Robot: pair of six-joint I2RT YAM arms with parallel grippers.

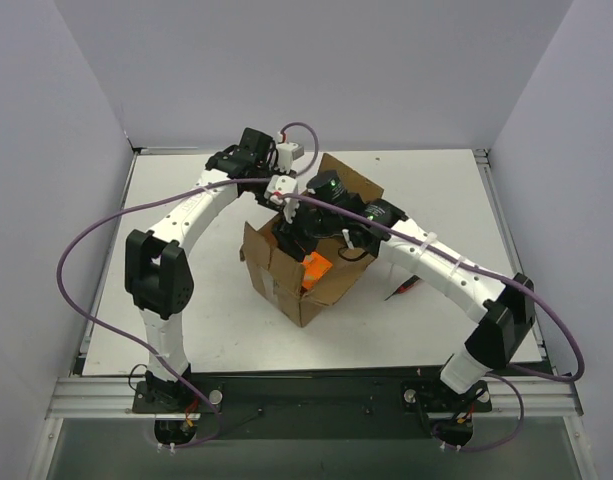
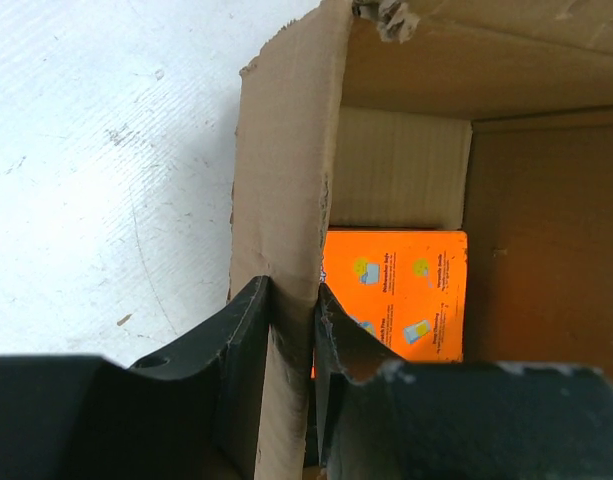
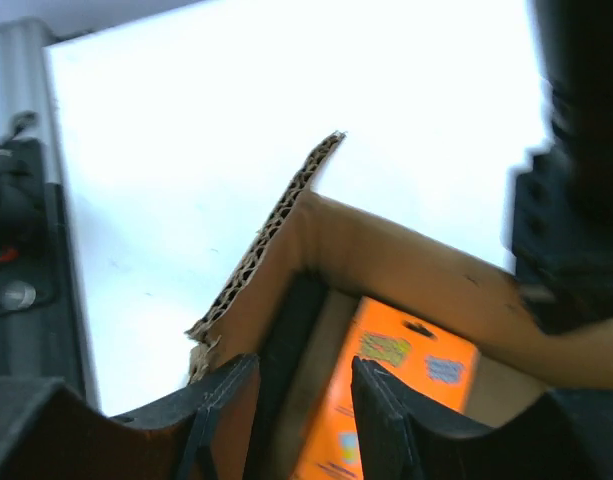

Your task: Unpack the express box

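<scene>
Box dead centre here: the express box point(image 1: 331, 290) sits mid-desk, turned so one corner points at the near edge, top open and flaps splayed outward. There is bare white desk point(image 1: 436, 190) all round it, widest to the left and at the far right, and no box edge comes near the desk's rim.

Inside, flat on the bottom, lies an orange packet point(image 1: 316, 268). The left wrist view shows the orange packet point(image 2: 406, 290) tucked against a side wall, with brown cardboard rising on three sides of it.

The left arm reaches long. Its elbow sits high over the left half of the desk and its wrist bends down at the box's far-left side. The left hand point(image 1: 284, 200) is clamped on the box. Up close, the left hand point(image 2: 291, 290) has one finger on each face of an upright cardboard wall point(image 2: 286, 200), pressed tight with the torn edge running up between them.

The right arm sweeps in from the right, forearm low across the box's near-right side. The right hand point(image 1: 291, 238) dips into the open top. Its own camera shows the right hand point(image 3: 304, 365) with fingers spread apart and nothing pinched. A ragged corrugated edge point(image 3: 276, 230) rises just past them, and the packet point(image 3: 406, 370) shows below.
</scene>
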